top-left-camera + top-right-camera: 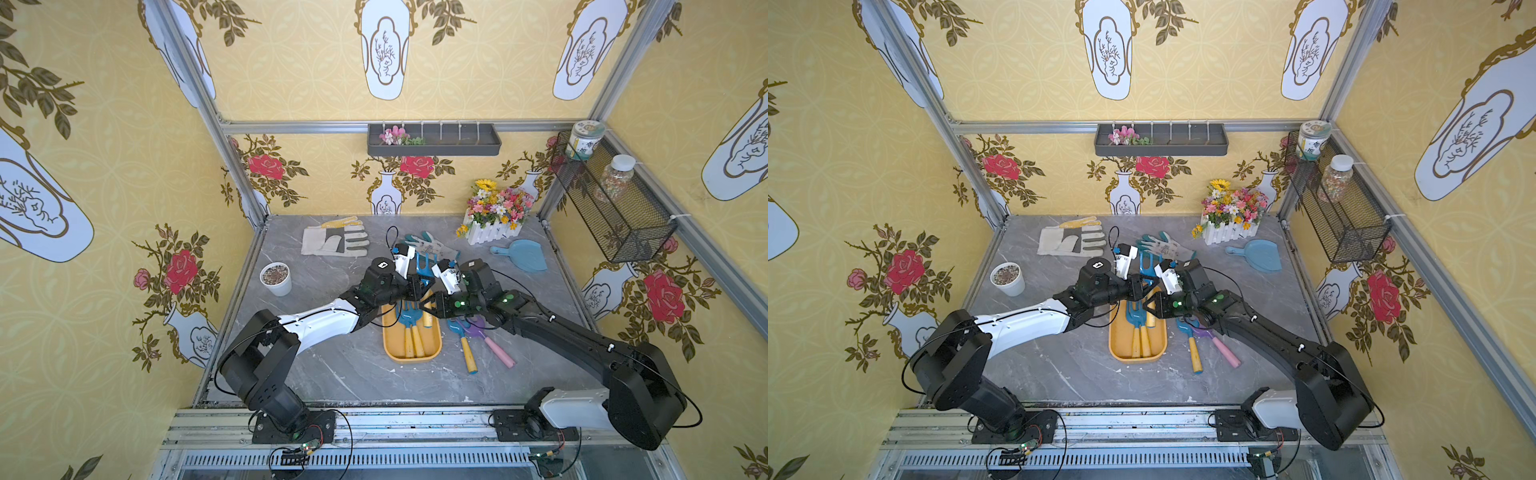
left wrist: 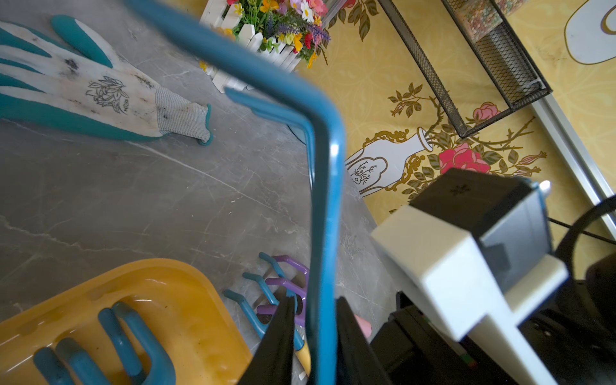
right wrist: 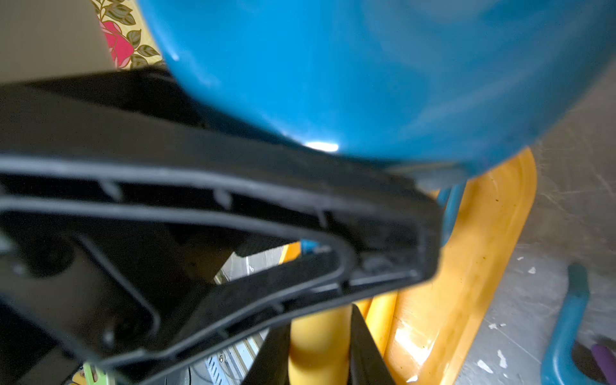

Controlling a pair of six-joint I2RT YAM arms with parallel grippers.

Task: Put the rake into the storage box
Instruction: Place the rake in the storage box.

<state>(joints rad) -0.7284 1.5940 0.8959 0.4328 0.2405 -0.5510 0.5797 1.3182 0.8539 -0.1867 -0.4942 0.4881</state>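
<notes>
Left jaws: clenched on the blue head of the rake [image 2: 326, 200].
Right jaws: squeezing its yellow handle [image 3: 320, 350].
Rake: up in the air, lined up with the storage box [image 1: 411, 357], head past its far end.
Next: probably slide it frontward, then lower it.

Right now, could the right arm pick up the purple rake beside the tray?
Probably not yet: the purple rake lies close under it, but the right tool is shut on the blue rake's handle.
</notes>
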